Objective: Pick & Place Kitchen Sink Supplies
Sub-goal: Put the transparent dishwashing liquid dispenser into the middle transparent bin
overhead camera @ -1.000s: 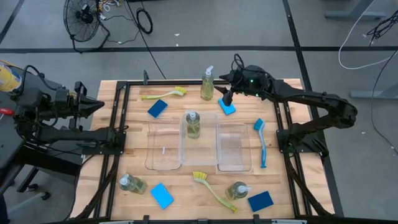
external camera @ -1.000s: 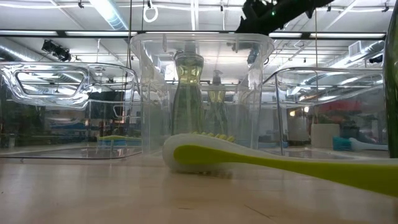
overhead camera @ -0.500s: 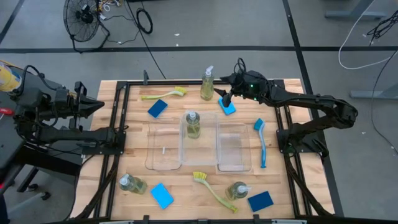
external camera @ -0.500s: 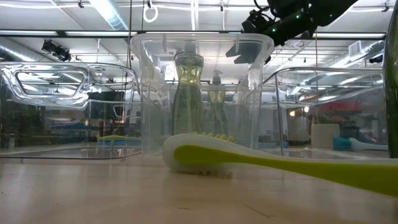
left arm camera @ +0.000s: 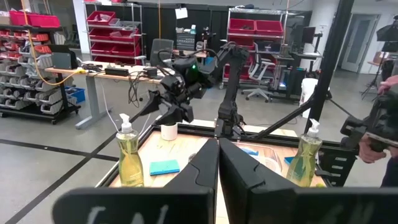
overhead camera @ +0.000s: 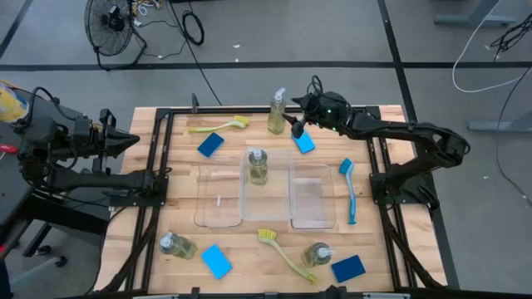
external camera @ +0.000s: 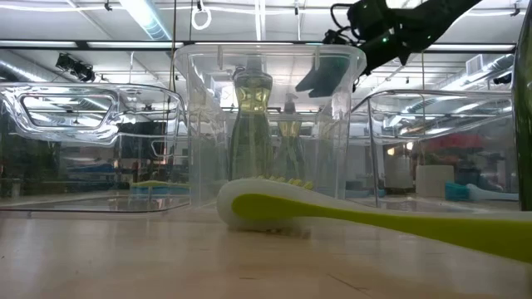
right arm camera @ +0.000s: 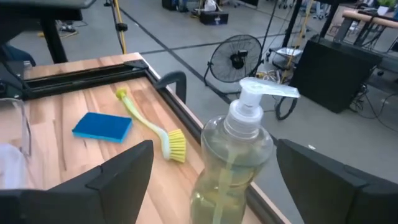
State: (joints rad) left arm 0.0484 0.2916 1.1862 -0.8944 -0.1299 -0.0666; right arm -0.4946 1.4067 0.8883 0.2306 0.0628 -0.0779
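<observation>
Four clear pump bottles (right arm camera: 233,168) of yellow-green soap

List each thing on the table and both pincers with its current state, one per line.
Right pincer: open, reaching toward a soap bottle at the far edge, bottle upright.
Left pincer: shut, parked off the table's left side.
Middle tray: holds one upright soap bottle.
Side trays: no supplies inside.
Three brushes: lying flat.
Four sponges: flat on the table.
</observation>
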